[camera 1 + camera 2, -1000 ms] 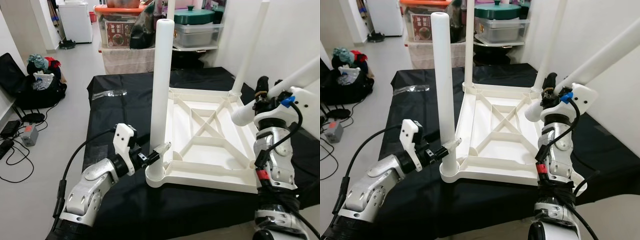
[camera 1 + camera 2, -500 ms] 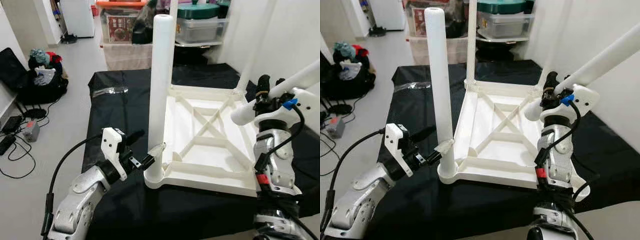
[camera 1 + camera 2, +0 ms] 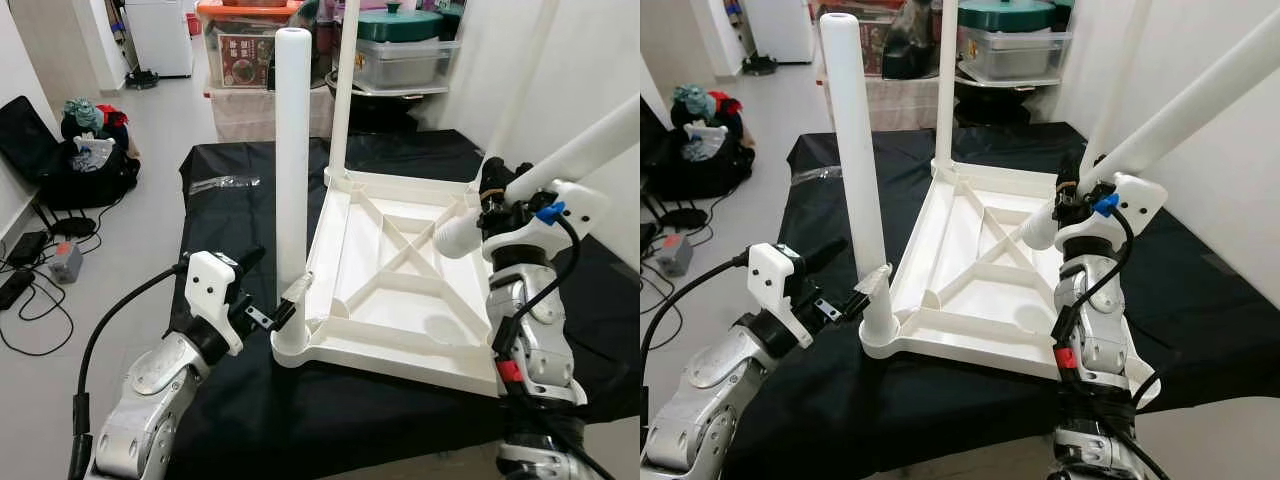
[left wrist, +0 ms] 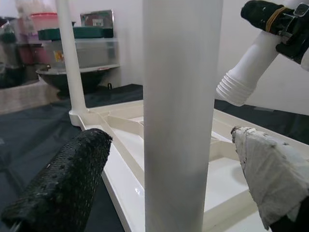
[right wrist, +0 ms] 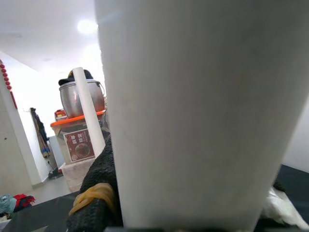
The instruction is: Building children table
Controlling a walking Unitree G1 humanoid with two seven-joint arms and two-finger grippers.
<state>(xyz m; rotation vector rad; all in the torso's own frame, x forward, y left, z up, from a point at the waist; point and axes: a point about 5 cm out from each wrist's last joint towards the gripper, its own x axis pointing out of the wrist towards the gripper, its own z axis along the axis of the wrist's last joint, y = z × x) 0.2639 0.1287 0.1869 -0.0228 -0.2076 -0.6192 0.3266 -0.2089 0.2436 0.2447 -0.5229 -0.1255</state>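
White plastic tabletop [image 3: 400,290] lies inverted; the right gripper [image 3: 497,196] clamps a tilted leg [image 3: 560,165] — its threads may cross-bind. Left gripper [image 3: 268,305] straddles, unclenched, the near-left leg [image 3: 292,160].

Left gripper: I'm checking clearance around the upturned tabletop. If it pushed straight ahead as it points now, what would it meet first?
The left gripper would most likely meet the near upright table leg, which already stands between its open fingers, just above the tabletop corner socket.
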